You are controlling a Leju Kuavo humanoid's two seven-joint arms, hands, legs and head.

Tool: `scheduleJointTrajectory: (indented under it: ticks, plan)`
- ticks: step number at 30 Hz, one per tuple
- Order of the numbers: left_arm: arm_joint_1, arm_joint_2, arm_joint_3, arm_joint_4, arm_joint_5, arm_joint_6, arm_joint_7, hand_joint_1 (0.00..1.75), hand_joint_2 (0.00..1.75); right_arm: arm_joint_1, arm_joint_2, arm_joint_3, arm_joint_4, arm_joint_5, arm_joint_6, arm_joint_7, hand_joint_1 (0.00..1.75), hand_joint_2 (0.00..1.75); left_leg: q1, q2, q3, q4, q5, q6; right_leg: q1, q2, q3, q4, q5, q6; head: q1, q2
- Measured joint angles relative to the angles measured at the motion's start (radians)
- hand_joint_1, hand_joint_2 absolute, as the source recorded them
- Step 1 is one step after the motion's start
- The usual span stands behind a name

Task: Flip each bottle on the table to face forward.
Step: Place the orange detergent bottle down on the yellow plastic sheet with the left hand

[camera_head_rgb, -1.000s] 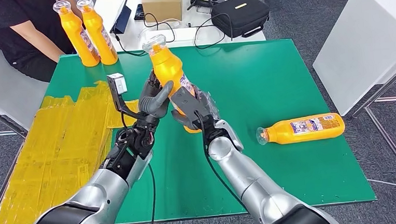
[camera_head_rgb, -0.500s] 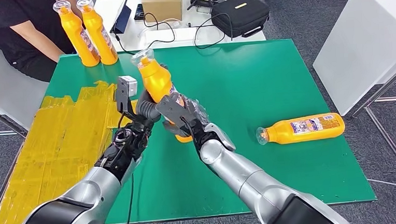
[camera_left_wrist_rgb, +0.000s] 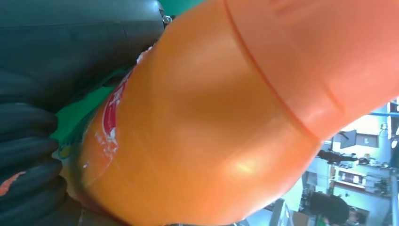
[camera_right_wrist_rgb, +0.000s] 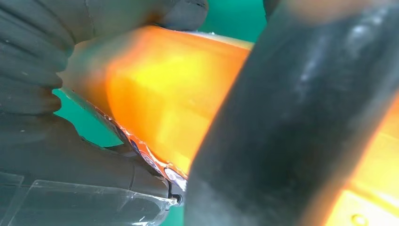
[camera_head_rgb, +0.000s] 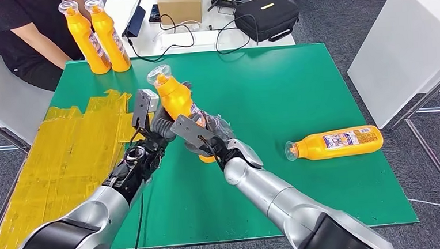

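Held bottle point(camera_head_rgb: 177, 101): orange, clear cap, above the middle of the green counter point(camera_head_rgb: 296, 85), between both hands. Long axis tilted, cap end up and leaning toward the far left, base end down toward the robot. Left hand point(camera_head_rgb: 161, 123) grips the bottle's left side, fingers wrapped round the body; right hand point(camera_head_rgb: 198, 136) grips the lower part from the right, fingers closed round it. Base of the bottle partly hidden behind the right hand; cannot tell whether it touches the counter. Label mostly covered by the fingers, so which way it faces is unclear. Left wrist view: orange body point(camera_left_wrist_rgb: 221, 117) very close, a red edge of label showing, dark fingers beside it. Right wrist view: blurred orange surface point(camera_right_wrist_rgb: 169, 89) crossed by a dark finger. Second bottle point(camera_head_rgb: 335, 143) lies on its side at the right of the counter, long axis roughly left-right, cap pointing left, label up. Two upright bottles point(camera_head_rgb: 97, 37) stand touching at the far left corner, beside a seated person point(camera_head_rgb: 16, 39) who is cut off by the picture's edge. Yellow taped sheet point(camera_head_rgb: 64, 163) covers the counter's left part.
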Motion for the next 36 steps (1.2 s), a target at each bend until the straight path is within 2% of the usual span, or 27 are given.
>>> scheduleJointTrajectory:
  ticks: [5,13,14,17,18,24,28,32,36]
  plan:
    - [0.007,0.0,0.016,-0.002,0.017,-0.01,0.0,1.75,1.75,-0.003,0.0,0.017,0.006,-0.004,0.0,-0.005,1.75,1.75,0.0,0.0,0.0,0.0,0.0,0.0,0.0,0.0,0.0,0.0,0.0,0.0,0.0,0.0]
    - [0.01,0.005,0.054,-0.007,0.063,-0.085,0.02,1.75,1.75,-0.006,0.0,0.038,0.011,-0.016,0.0,-0.023,1.75,1.75,0.0,0.0,0.0,0.0,0.0,0.0,0.0,0.0,0.0,0.0,0.0,0.0,0.0,0.0]
    - [0.011,0.005,0.058,-0.007,0.066,-0.09,0.019,1.75,1.75,-0.006,0.0,0.039,0.012,-0.016,-0.001,-0.027,1.67,1.75,0.0,0.0,0.0,0.0,0.0,0.0,0.0,0.0,0.0,0.0,0.0,0.0,0.0,0.0]
    - [0.011,0.006,0.066,-0.008,0.068,-0.089,0.015,1.75,1.75,-0.008,0.0,0.041,0.017,-0.015,-0.009,-0.048,0.4,0.44,0.0,0.0,0.0,0.0,0.0,0.0,0.0,0.0,0.0,0.0,0.0,0.0,0.0,0.0]
    - [0.011,0.008,0.069,-0.01,0.065,-0.086,0.01,1.75,1.75,-0.008,0.001,0.041,0.019,-0.014,-0.016,-0.06,0.04,0.0,0.0,0.0,-0.001,0.0,0.0,0.0,0.0,0.0,0.0,0.0,0.0,0.0,0.0,0.0]
    - [0.016,0.028,0.09,-0.033,0.035,-0.058,-0.033,1.75,1.75,-0.005,0.003,0.018,0.029,0.035,-0.082,-0.161,0.0,0.0,0.0,0.0,-0.001,0.0,0.0,0.0,0.0,0.0,0.0,0.0,0.0,0.0,0.0,0.0]
    - [0.021,0.052,0.116,-0.043,-0.011,-0.023,-0.056,1.75,1.75,0.011,0.004,-0.079,-0.001,0.257,-0.082,-0.185,0.0,0.0,0.0,0.0,-0.001,0.0,0.0,0.0,0.0,0.0,0.0,0.0,0.0,0.0,0.0,0.0]
    - [0.045,0.077,0.147,-0.065,-0.068,0.038,-0.076,1.75,1.75,0.084,-0.014,-0.261,-0.174,0.549,0.026,-0.157,0.0,0.0,0.0,-0.001,-0.001,0.0,0.0,0.0,0.0,-0.001,-0.001,0.0,0.0,0.0,0.0,0.0]
    - [0.088,0.11,0.191,-0.123,-0.135,0.114,-0.093,1.75,1.75,0.208,-0.055,-0.465,-0.46,0.689,0.16,-0.147,0.0,0.0,0.0,-0.002,-0.002,0.0,0.0,0.0,0.0,-0.002,-0.001,0.0,0.0,0.0,0.0,0.0]
